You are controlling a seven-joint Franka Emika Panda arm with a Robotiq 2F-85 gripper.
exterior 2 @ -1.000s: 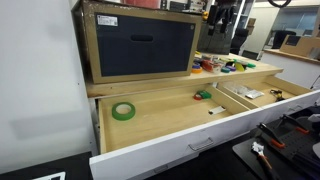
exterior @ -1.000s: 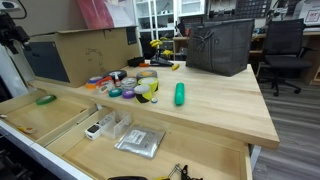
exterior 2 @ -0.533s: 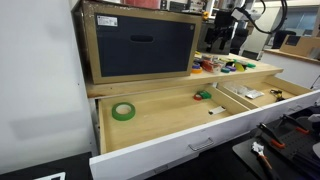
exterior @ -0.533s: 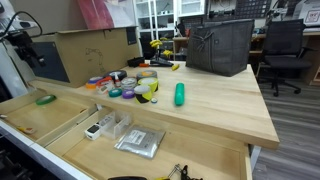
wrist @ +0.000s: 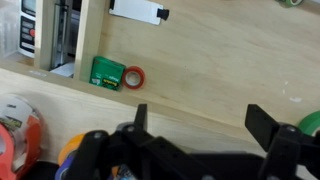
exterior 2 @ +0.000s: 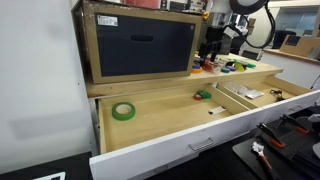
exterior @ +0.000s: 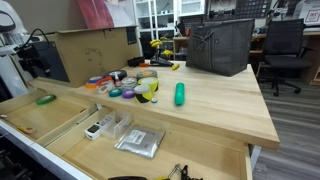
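Note:
My gripper is open and empty; its two black fingers frame bare wooden table top in the wrist view. It hangs above the far end of the table in both exterior views, next to a pile of coloured tape rolls. Beyond the table edge the wrist view shows an open drawer with a small green box and a red tape roll side by side. Orange and yellow rolls peek in at the lower left of the wrist view.
A green cylinder lies on the table, with a black bag behind it. A large box stands on the table's end. One open drawer holds a green tape roll, the other a white item and a silver packet.
The arm has come down and in over the end of the table, closer to the tape rolls. The fingers stay open. Nothing on the table or in the drawers has moved.

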